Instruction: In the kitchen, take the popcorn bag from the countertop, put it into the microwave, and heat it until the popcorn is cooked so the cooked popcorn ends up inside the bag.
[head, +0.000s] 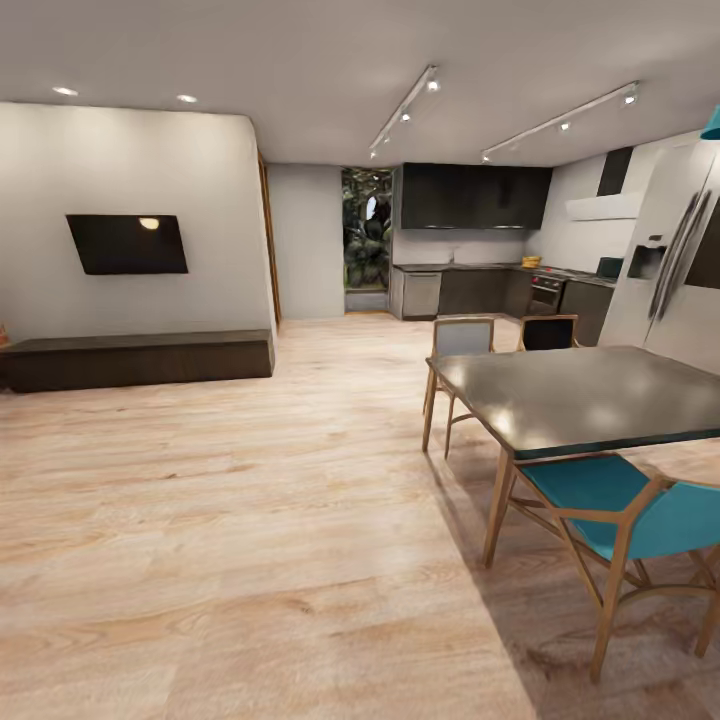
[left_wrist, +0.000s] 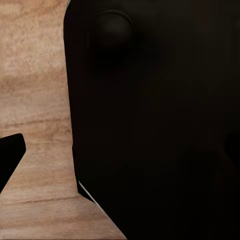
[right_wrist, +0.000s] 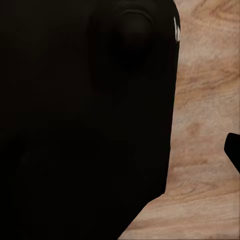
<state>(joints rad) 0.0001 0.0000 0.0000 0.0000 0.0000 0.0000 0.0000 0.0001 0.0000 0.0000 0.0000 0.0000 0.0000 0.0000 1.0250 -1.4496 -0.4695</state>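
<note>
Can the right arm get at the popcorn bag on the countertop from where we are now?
Almost certainly not. The kitchen countertop lies far across the wooden floor, past the dining table. A small orange shape there may be the bag, too small to tell. The base would have to drive closer first.

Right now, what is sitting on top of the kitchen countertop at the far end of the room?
On the far countertop, a small orange-yellow object sits near the oven, and a dark teal box stands further right. Both are too distant to identify; the fridge hides the counter's right end.
</note>
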